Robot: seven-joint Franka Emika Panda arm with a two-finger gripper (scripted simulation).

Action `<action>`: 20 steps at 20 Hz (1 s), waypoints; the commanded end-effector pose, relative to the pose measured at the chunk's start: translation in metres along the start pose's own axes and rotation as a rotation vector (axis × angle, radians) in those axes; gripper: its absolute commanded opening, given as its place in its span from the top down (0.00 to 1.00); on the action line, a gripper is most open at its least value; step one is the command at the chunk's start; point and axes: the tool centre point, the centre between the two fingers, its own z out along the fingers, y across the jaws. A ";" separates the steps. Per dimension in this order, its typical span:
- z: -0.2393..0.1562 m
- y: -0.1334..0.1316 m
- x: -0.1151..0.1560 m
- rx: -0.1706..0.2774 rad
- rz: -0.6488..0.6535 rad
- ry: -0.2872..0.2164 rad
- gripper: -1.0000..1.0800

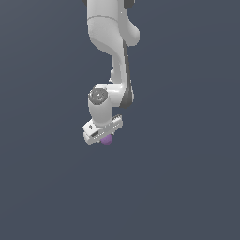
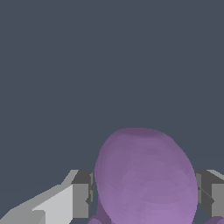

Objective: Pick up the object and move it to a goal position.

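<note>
the gripper [image 1: 106, 136] is clasping the purple object [image 2: 146, 179] across its middle; it is likely handling light, rigid, smooth, prone to slipping.

Plain grey surface [image 1: 187, 187] open on all sides of gripper [image 1: 104, 136]; only purple lump [image 1: 107, 139] fills gap between fingers [image 2: 81, 194].

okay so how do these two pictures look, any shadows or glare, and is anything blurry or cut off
Exterior view: flat, even light, no cast shadows or glare on the grey ground; the purple object peeks out small under the gripper, slightly soft. Wrist view: the object looms large with faint faceted shading, cropped by the frame edge; fingers are also cropped, with no glare.
</note>
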 end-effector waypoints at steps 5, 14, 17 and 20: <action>-0.021 -0.011 0.003 -0.001 -0.001 0.000 1.00; -0.086 -0.044 0.012 -0.001 -0.001 0.000 1.00; -0.116 -0.059 0.016 -0.002 -0.001 -0.001 1.00; -0.149 -0.076 0.021 -0.002 -0.002 -0.001 1.00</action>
